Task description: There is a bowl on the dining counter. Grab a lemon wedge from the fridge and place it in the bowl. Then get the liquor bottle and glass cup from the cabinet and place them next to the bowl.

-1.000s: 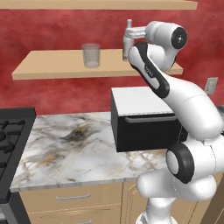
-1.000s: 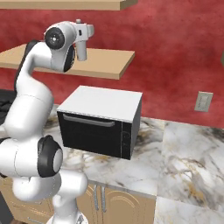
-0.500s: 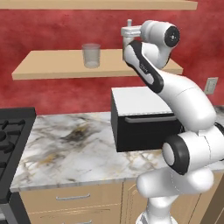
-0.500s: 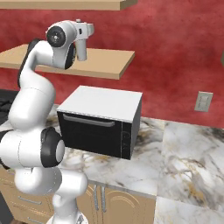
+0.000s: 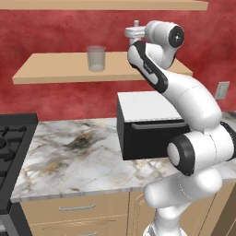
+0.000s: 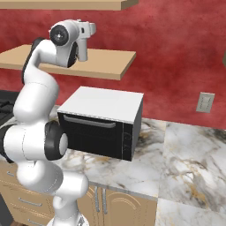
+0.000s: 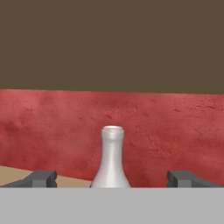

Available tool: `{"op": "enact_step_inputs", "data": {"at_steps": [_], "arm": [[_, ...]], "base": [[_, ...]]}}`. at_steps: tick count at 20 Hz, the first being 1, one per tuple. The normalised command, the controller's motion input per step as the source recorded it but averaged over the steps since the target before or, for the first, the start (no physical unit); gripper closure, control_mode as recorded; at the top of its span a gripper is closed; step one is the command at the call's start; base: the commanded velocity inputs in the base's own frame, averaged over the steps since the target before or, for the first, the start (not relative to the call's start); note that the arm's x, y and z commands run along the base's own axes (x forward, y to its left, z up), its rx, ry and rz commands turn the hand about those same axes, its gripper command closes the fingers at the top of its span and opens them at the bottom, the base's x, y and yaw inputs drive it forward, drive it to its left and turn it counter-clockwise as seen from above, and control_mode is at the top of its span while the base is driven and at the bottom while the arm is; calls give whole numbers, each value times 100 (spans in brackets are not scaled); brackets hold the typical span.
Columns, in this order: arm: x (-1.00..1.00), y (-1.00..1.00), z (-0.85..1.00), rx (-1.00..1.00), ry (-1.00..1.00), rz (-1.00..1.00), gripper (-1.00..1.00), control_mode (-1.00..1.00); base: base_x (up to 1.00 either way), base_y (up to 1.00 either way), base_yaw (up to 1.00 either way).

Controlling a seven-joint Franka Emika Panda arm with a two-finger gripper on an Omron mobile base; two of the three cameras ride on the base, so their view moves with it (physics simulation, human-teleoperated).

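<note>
The glass cup (image 5: 95,58) stands upright and empty on the cabinet (image 5: 55,69) shelf board against the red wall. The hand (image 7: 112,178) is raised to shelf height, its fingers (image 7: 41,178) spread wide, with the liquor bottle (image 7: 110,159) upright between them, untouched. Below, a black toaster oven (image 6: 102,123) sits on the marble table (image 5: 73,159), beside a stove (image 5: 11,147).

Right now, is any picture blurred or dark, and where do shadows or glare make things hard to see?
Left base view: sharp and evenly lit; the glass cup is see-through but clear against the red wall. Right base view: also sharp, with a soft shadow under the cabinet shelf. Hand view: the liquor bottle is slightly soft, with a mild sheen, and the top of the picture is flat dark brown.
</note>
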Motion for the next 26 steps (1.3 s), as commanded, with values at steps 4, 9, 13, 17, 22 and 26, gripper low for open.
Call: {"op": "enact_step_inputs", "data": {"at_steps": [4, 9, 13, 17, 22, 26], "arm": [[24, 7, 0, 0, 0, 0, -100, -100], [20, 0, 0, 0, 0, 0, -100, -100], [19, 0, 0, 0, 0, 0, -100, -100], [25, 0, 0, 0, 1, 0, -100, -100], [21, 0, 0, 0, 1, 0, -100, -100], [18, 0, 0, 0, 1, 0, 100, -100]], "base": [[0, 0, 0], [0, 0, 0], [0, 0, 0], [0, 0, 0], [0, 0, 0], [0, 0, 0]]}}
